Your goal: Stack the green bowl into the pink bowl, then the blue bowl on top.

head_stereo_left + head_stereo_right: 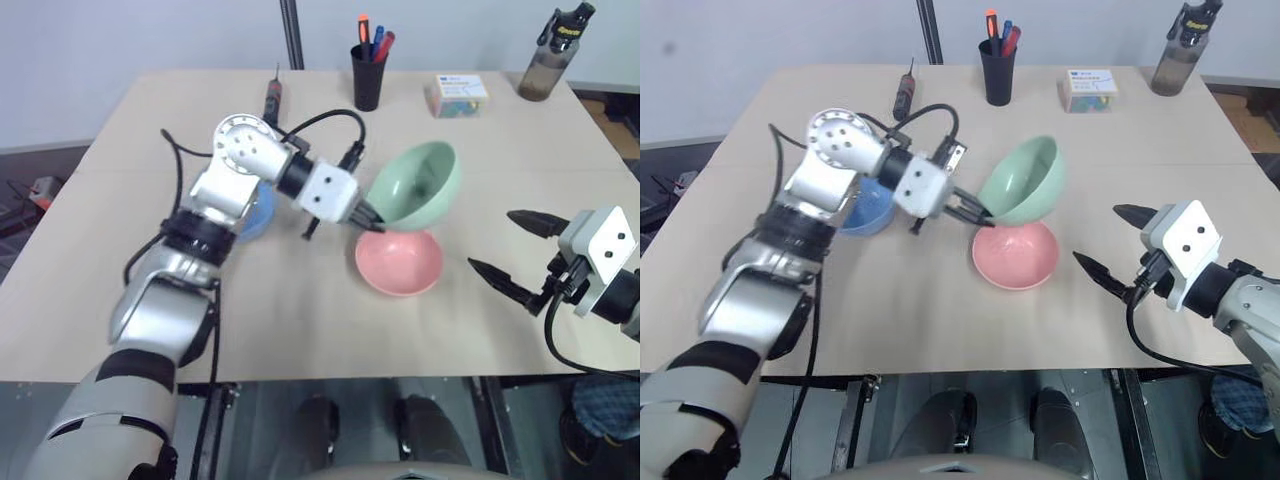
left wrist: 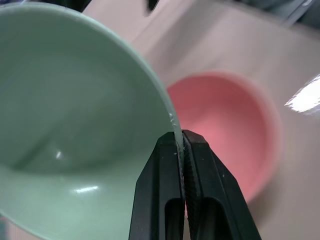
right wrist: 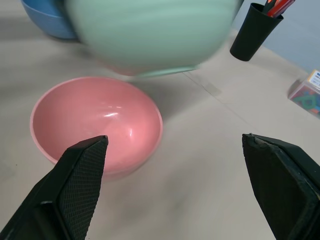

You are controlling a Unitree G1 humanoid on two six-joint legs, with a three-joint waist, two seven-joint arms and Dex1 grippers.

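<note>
My left gripper (image 1: 372,222) is shut on the rim of the green bowl (image 1: 418,184), which hangs tilted in the air just above and behind the pink bowl (image 1: 399,263). In the left wrist view the two black fingers (image 2: 165,190) pinch the green bowl's (image 2: 75,125) edge, with the pink bowl (image 2: 225,125) below. The pink bowl rests upright on the table. The blue bowl (image 1: 866,210) sits on the table to the left, partly hidden behind my left arm. My right gripper (image 1: 512,246) stands open to the right of the pink bowl, holding nothing.
At the back of the table (image 1: 300,320) stand a black pen cup (image 1: 368,74), a small box of coloured items (image 1: 458,95) and a dark bottle (image 1: 552,55). A screwdriver-like tool (image 1: 271,98) lies at the back left.
</note>
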